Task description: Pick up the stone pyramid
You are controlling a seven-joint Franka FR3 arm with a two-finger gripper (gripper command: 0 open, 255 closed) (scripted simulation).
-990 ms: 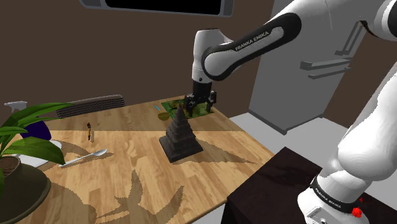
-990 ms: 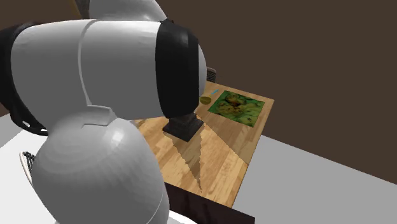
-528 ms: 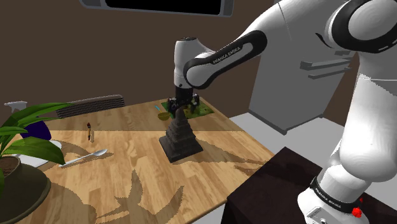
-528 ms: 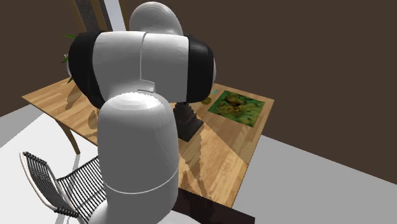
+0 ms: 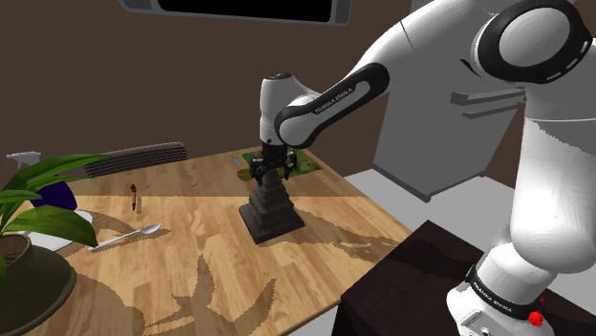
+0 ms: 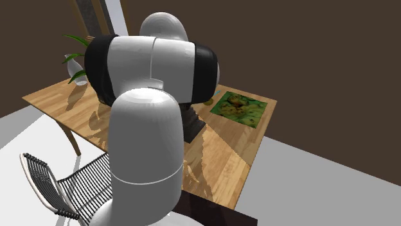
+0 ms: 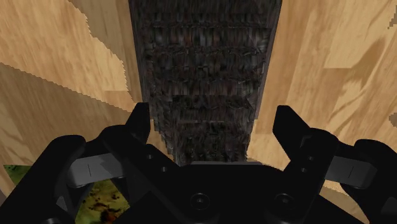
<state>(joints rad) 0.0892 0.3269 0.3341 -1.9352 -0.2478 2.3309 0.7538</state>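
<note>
the stone pyramid (image 5: 271, 208) stands upright on the wooden table (image 5: 191, 277), right of the table's middle, with the green mat (image 6: 238, 107) just beyond it on the far side. your gripper (image 5: 267, 174) is down over its peak. in the wrist view the jaws are apart, one black finger (image 7: 139, 121) on each side of the upper tiers. the other finger has a clear gap of table showing beside the stone, so nothing is clamped yet.

expect this piece to be heavy and fully rigid. it looks dark, rough and stepped, so the pads should bite well. the faces taper upward, though, and a squeeze on the slope could push the fingers up and off. take it a little lower, across two opposite faces, with the pads seated under a tier's ledge. most of the weight sits in the broad base, so it should hang straight if you lift vertically.

counted: one pyramid, one mat, one pale spoon (image 5: 129, 235) on the shoulder view's left, one small bottle (image 5: 135, 199) beyond the spoon, one potted plant (image 5: 29, 205) at the left edge, and two wire chairs (image 6: 58, 186) on the floor.
</note>
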